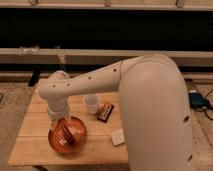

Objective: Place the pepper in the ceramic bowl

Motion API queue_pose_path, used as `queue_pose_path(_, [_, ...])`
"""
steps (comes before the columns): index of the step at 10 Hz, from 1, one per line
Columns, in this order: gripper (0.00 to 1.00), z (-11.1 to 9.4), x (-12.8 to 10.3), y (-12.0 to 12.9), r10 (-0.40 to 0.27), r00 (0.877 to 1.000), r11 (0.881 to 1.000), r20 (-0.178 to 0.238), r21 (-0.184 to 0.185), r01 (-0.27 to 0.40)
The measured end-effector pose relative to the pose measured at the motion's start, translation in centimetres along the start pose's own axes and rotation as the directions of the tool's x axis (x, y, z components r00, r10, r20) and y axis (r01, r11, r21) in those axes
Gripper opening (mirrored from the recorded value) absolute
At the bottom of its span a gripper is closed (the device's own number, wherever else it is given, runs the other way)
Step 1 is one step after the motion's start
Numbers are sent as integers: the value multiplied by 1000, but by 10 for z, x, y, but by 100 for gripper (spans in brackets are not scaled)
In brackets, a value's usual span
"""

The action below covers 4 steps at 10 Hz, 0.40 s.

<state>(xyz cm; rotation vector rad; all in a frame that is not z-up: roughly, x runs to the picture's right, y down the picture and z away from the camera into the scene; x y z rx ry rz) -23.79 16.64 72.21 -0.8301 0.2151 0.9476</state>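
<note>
The ceramic bowl is orange-red with pale ring lines and sits at the front left of the wooden table. My gripper hangs from the white arm and reaches down above the bowl, its dark fingers over the bowl's middle. The pepper cannot be made out; it may be hidden by the gripper inside the bowl.
A small white cup stands just right of the bowl. A dark flat packet lies next to the cup. A pale square object lies at the table's front right. A blue object sits on the floor at right.
</note>
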Motion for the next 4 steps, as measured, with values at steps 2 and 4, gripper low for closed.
queue_pose_path(2, [80, 6, -20, -7, -31, 1000, 1000, 1, -2, 31])
queue_pose_path(4, [80, 6, -21, -9, -31, 1000, 1000, 0, -1, 31])
